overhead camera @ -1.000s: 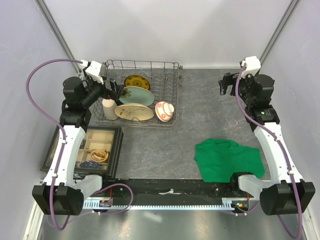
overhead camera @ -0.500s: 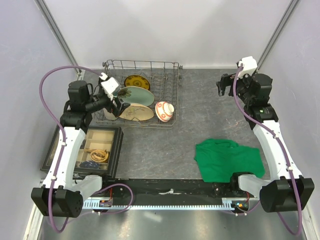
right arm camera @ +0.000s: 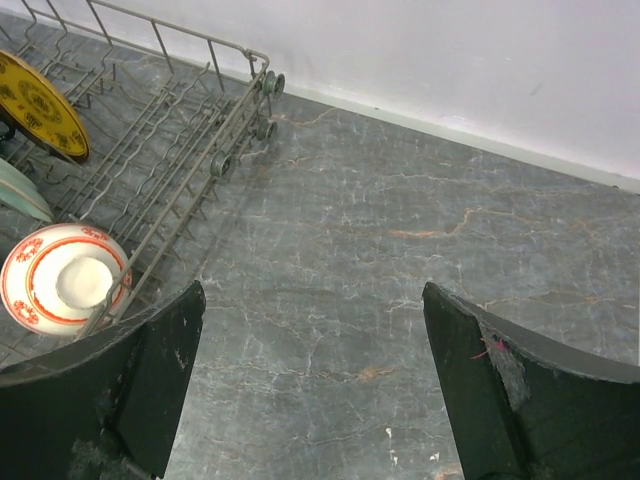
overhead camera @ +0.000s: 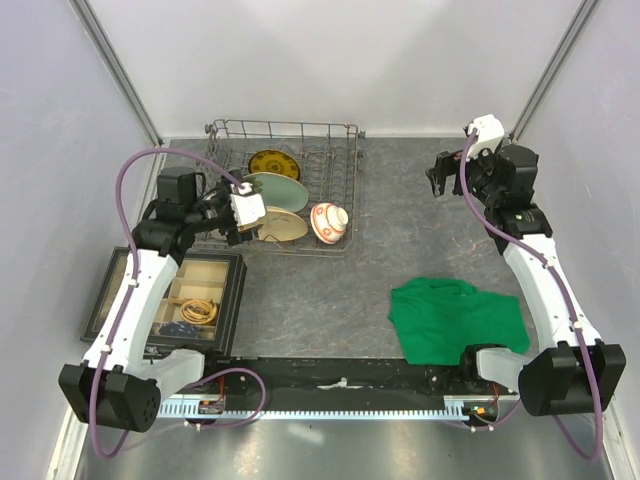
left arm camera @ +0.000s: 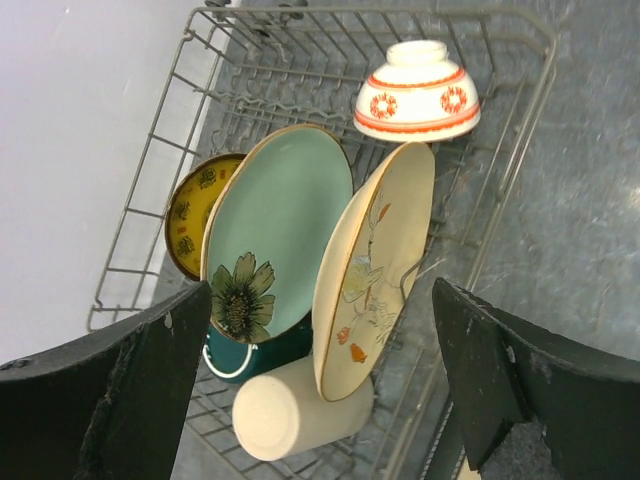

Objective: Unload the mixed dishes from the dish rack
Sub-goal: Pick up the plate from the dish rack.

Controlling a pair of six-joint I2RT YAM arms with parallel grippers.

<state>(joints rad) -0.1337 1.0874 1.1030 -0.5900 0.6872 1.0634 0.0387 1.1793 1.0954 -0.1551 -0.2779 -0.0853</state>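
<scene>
The left gripper (left arm camera: pixel 315 385) faces the cream plate (left arm camera: pixel 375 270) in the dish rack (overhead camera: pixel 285 125) and the right gripper (right arm camera: pixel 320 390) faces the counter (right arm camera: pixel 400 250), both jaws spread wide, holding nothing.

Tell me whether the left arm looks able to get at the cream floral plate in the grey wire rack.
Probably yes: its open pincer faces the cream floral plate with nothing between, though a beige cup lies beside it.
</scene>
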